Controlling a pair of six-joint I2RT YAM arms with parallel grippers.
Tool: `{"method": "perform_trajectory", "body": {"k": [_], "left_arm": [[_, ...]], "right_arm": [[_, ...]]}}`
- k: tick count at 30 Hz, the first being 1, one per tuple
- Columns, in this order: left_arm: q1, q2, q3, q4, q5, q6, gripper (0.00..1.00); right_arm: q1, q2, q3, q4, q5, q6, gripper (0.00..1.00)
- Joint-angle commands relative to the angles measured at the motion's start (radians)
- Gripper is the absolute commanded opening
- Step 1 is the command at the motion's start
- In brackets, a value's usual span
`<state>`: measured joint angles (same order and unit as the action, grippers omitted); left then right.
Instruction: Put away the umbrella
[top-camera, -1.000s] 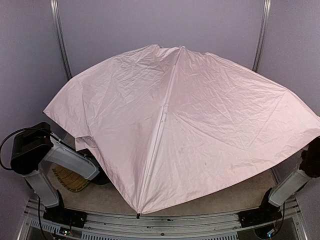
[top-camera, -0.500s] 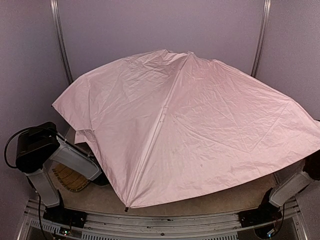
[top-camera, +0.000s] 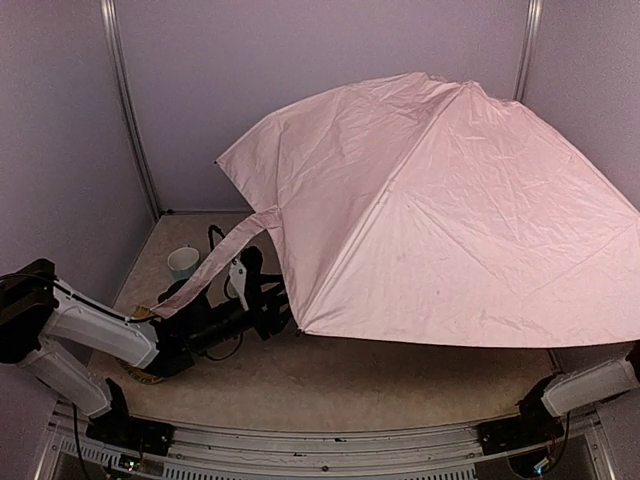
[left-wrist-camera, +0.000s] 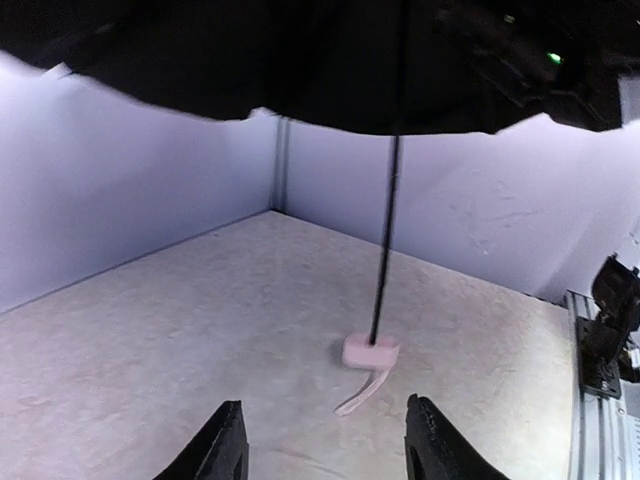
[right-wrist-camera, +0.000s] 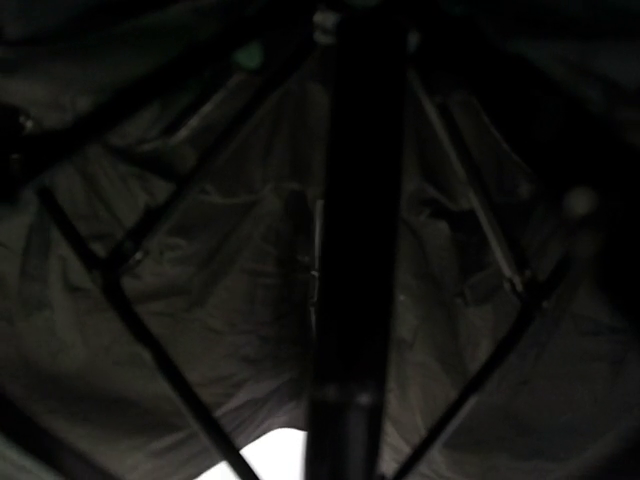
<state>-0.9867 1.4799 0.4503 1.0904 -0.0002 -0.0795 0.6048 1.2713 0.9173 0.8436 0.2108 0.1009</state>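
Observation:
The umbrella (top-camera: 450, 220) is open, its pale pink canopy tilted up over the right half of the table. A pink closure band (top-camera: 215, 265) hangs from its left edge. In the left wrist view its black underside (left-wrist-camera: 300, 60) fills the top, the thin black shaft (left-wrist-camera: 388, 240) runs down to the small pink handle (left-wrist-camera: 370, 352), and the wrist strap (left-wrist-camera: 362, 392) dangles from it above the table. My left gripper (left-wrist-camera: 325, 415) is open and empty, short of the handle; it also shows in the top view (top-camera: 272, 305). My right gripper is hidden under the canopy. The right wrist view shows only the dark shaft (right-wrist-camera: 355, 250) and ribs.
A pale cup (top-camera: 183, 262) stands at the back left near the wall. A woven item (top-camera: 135, 372) lies partly under my left arm. The right arm's link (top-camera: 590, 385) pokes out below the canopy edge. Purple walls enclose the table.
The canopy has swung up and to the right, uncovering the left part of the table and the cup. My left gripper, no longer hidden by the canopy, has moved a little to the left and up.

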Motion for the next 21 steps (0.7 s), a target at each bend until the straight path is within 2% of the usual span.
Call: {"method": "perform_trajectory", "body": {"k": [1, 6, 9, 13, 15, 18, 21], "left_arm": [[0.091, -0.123, -0.039, -0.099, -0.098, -0.047, 0.52], [0.28, -0.269, -0.035, -0.304, -0.344, -0.193, 0.52], [0.35, -0.368, -0.021, -0.376, -0.362, -0.243, 0.53], [0.336, -0.495, 0.081, -0.52, -0.403, -0.226, 0.53], [0.307, -0.519, 0.147, -0.574, -0.421, -0.191, 0.57], [0.272, -0.502, 0.197, -0.579, -0.347, -0.156, 0.65], [0.234, -0.469, 0.211, -0.577, -0.331, -0.142, 0.67]], "right_arm": [[-0.051, -0.111, -0.006, 0.088, -0.073, -0.072, 0.0], [-0.06, -0.156, -0.017, 0.002, -0.167, -0.142, 0.0], [-0.061, -0.154, -0.03, -0.036, -0.255, -0.148, 0.0], [-0.06, -0.14, -0.036, -0.079, -0.316, -0.147, 0.0], [-0.06, -0.129, -0.041, -0.083, -0.331, -0.133, 0.0], [-0.06, -0.097, -0.056, -0.052, -0.38, -0.066, 0.0], [-0.052, -0.031, -0.068, 0.021, -0.389, 0.014, 0.0]]}}
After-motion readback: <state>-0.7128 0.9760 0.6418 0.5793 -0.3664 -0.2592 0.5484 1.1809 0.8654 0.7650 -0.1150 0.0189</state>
